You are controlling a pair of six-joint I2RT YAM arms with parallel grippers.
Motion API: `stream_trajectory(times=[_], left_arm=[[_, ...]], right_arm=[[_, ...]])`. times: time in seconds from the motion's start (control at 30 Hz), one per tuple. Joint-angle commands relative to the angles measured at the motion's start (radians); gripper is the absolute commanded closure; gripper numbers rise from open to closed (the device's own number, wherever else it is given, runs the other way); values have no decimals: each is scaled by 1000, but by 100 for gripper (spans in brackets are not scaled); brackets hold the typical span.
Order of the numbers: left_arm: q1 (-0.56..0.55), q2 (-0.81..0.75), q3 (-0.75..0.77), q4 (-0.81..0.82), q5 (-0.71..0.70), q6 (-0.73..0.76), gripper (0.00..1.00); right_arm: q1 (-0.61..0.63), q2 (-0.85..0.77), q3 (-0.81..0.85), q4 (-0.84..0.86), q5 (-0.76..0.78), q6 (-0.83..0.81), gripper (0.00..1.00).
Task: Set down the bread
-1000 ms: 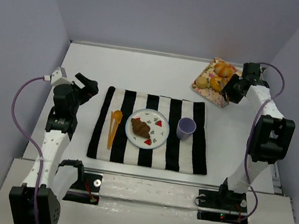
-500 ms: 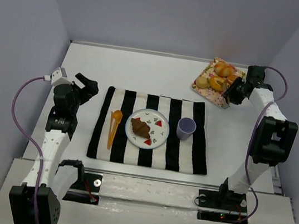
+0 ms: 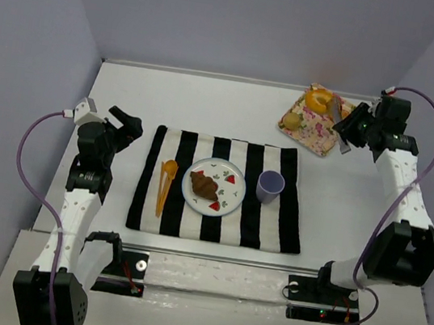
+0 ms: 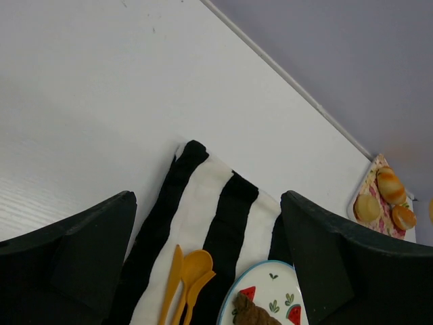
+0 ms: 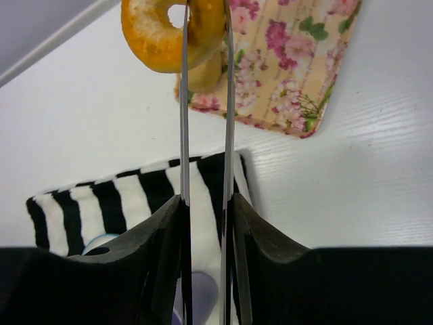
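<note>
My right gripper is shut on metal tongs. The tongs pinch a ring-shaped bread and hold it lifted above the floral tray at the back right. In the right wrist view the tongs' blades run from my gripper up to the ring bread, with the tray below it. A round bun lies on the tray. A white plate with a croissant sits on the striped cloth. My left gripper is open and empty, left of the cloth.
A lilac cup stands right of the plate. Orange plastic cutlery lies left of it. The left wrist view shows the cutlery, the plate's rim and several buns on the far tray. Walls enclose the table.
My right arm has swung right and up, and the tongs have lifted the ring bread off the tray. The left arm has not moved.
</note>
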Motion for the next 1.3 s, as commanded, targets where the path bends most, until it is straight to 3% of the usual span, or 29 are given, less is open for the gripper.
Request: stream_trajectory(times=[0.0,0.17,0.27,0.33,0.47,0.67,0.77,0.93,1.07,1.17,1.27], left_arm=[[-4,-27,19,24,5,5,1],[-4,-29,19,27,14,3,1],[-4,-32,16,30,22,2,1],[-4,-33,15,30,26,-1,1],[-4,-41,13,30,39,-4,1],[-3,-62,6,30,40,-7,1],[-4,-62,4,33,39,-7,1],[-3,-50,4,36,43,-7,1],[-3,-50,4,38,45,-7,1],[-4,-58,3,38,43,-7,1],[-4,-61,3,38,43,-7,1]], right_arm=[[-8,-143,-64,69,-163,-65,93],[122,-312,-119,55,-304,-147,93],[344,-376,-151,17,-286,-212,93],[413,-390,-179,13,-280,-222,93],[585,-343,-222,-16,-200,-239,93],[743,-288,-220,-114,2,-224,91],[776,-294,-233,-186,105,-182,87],[819,-314,-268,-224,119,-147,81],[828,-306,-268,-240,119,-148,58],[828,-304,-248,-247,136,-144,48],[828,-309,-227,-247,145,-148,45]])
